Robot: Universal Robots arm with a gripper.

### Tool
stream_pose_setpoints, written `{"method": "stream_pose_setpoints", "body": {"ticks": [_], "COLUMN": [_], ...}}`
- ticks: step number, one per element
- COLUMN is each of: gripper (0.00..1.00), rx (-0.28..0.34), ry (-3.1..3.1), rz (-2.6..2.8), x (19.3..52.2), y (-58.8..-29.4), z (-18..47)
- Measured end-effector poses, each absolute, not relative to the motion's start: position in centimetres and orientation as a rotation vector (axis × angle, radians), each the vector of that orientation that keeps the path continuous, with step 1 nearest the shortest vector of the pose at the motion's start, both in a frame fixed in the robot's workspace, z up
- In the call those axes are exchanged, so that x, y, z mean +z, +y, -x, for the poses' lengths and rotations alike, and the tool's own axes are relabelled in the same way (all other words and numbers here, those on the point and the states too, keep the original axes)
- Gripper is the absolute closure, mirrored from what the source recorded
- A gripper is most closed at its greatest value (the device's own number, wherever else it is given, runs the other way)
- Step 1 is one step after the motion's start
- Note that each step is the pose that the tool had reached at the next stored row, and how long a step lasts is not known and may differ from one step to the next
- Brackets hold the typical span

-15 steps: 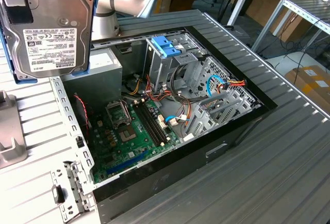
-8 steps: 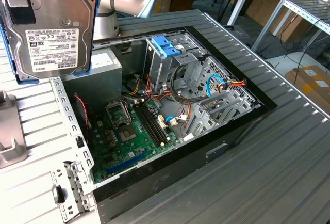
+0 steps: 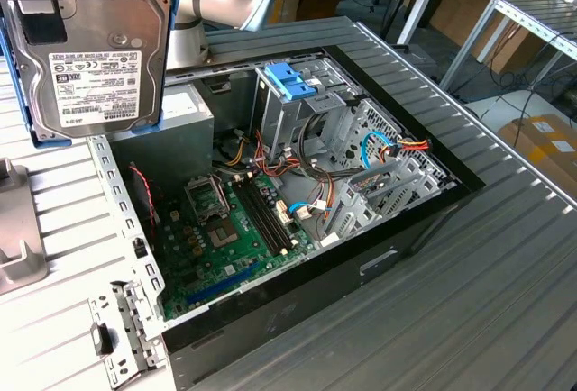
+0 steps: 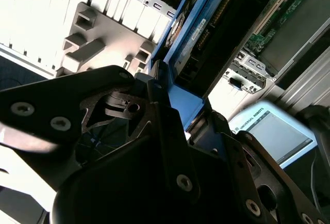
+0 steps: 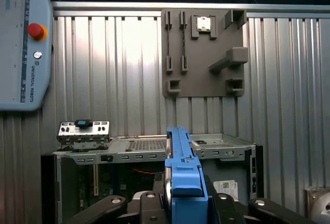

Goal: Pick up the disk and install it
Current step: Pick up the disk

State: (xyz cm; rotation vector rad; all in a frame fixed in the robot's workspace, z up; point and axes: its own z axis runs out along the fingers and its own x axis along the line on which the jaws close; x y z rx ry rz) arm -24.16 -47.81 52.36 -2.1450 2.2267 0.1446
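Note:
The disk (image 3: pixel 95 53) hangs in the air above the table at the exterior view's left, beside the open computer case (image 3: pixel 297 193). It is a silver-grey drive with a pale label and a blue bracket along its edges. My gripper (image 3: pixel 41 22) is shut on its upper part. In the first wrist view the disk (image 5: pixel 183 175) stands edge-on between my black fingers (image 5: pixel 149 203), above the case's rim (image 5: pixel 154 152). In the second wrist view the disk's blue-edged side (image 4: pixel 198 33) runs out from my gripper (image 4: pixel 180 113).
Inside the case lie a green motherboard (image 3: pixel 230 238), a drive cage with a light-blue latch (image 3: pixel 293 80) and a grey power-supply box (image 3: pixel 180 116). A grey fixture plate (image 5: pixel 203 53) and a teach pendant (image 5: pixel 23 43) lie on the ribbed table. A small metal bracket (image 3: pixel 117 337) sits near the case.

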Motion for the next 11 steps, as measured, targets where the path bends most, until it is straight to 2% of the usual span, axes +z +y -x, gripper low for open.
{"method": "stream_pose_setpoints", "body": {"ticks": [11], "gripper": [0.63], "rx": [0.144], "ry": [2.227], "rz": [2.145], "x": [52.35], "y": [-48.03], "z": [23.87]}}
